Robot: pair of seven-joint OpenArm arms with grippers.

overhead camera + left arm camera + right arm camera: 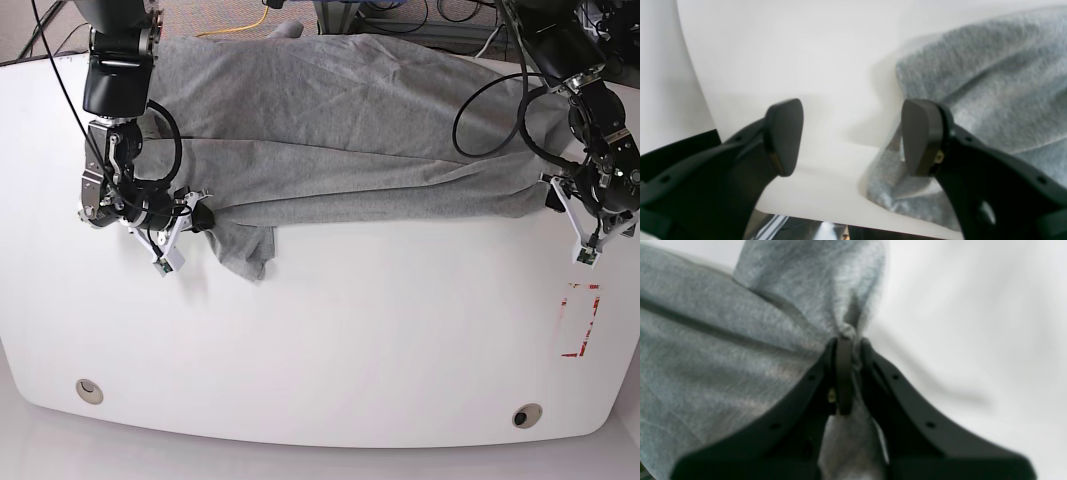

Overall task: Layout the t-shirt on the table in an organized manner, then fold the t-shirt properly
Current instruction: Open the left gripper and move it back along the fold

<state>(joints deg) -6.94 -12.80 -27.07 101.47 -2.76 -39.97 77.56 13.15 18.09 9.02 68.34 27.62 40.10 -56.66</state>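
t-shirt [340, 130] across table's [330, 350] apparently far half

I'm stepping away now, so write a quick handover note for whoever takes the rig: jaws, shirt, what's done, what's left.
Left gripper: jaws open, empty, beside the shirt's edge.
Right gripper: jaws shut on a pinch of shirt.
Shirt: stretched across the far part of the table, still creased, one flap hanging loose near the right gripper.
Done: roughly spread out.
Left: flatten it, then all the folding.

No legible text, label, brand, number or sign in any view. No lettering visible on t-shirt [330, 130]; red tape outline on desk [350, 340] unmarked.
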